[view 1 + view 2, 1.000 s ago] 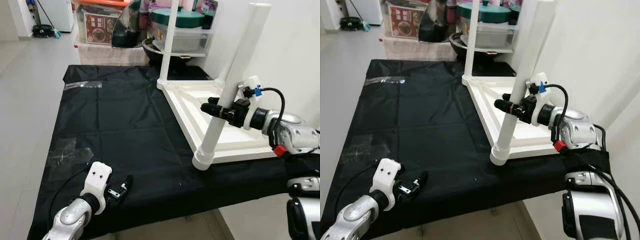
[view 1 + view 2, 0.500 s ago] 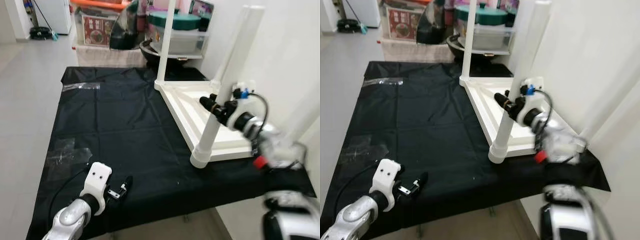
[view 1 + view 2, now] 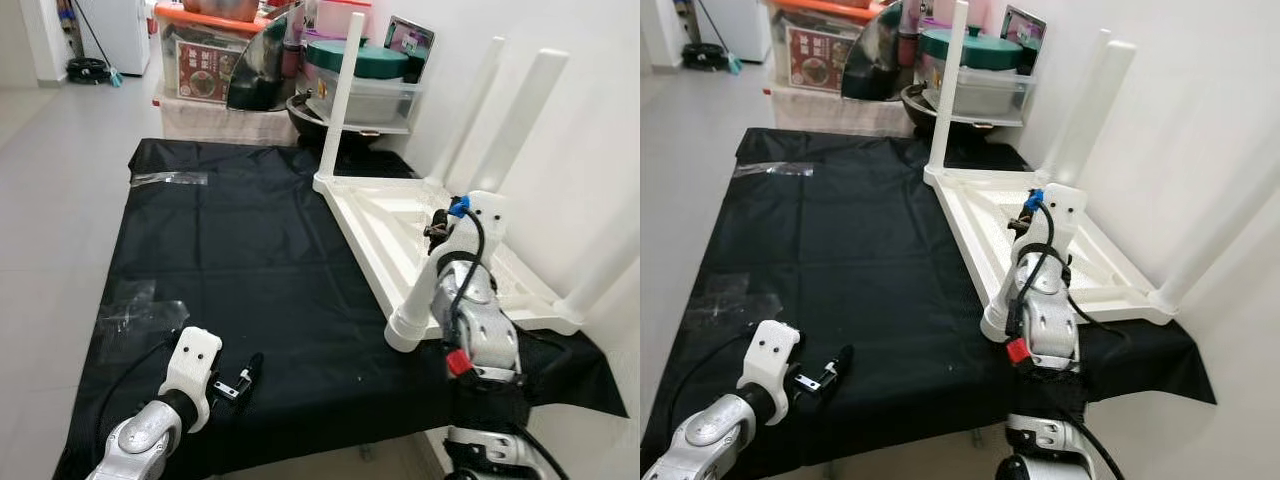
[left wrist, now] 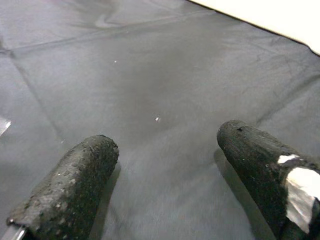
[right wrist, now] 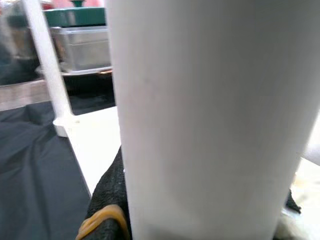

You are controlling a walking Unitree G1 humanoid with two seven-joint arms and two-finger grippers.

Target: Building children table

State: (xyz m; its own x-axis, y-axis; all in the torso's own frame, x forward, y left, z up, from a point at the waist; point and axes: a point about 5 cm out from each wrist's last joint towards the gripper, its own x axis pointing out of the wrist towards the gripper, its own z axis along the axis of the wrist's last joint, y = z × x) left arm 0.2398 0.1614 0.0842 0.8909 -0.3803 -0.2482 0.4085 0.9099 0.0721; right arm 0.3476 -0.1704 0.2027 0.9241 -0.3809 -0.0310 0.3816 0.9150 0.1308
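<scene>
Apparently leg-fitting: right end effector (image 3: pixel 441 225) pinches the near leg (image 3: pixel 478 190) of the upturned table (image 3: pixel 400 215); left end effector (image 4: pixel 165 175) idles spread. Next, seat it squarely.

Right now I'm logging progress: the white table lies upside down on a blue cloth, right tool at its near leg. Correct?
Not quite: the cloth is black, as the left eye view shows. The upside-down white table and the right tool at its near leg are as stated.

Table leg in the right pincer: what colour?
White, plain, like the upturned tabletop. The table leg shows best in the right wrist view, against the right pincer.
</scene>
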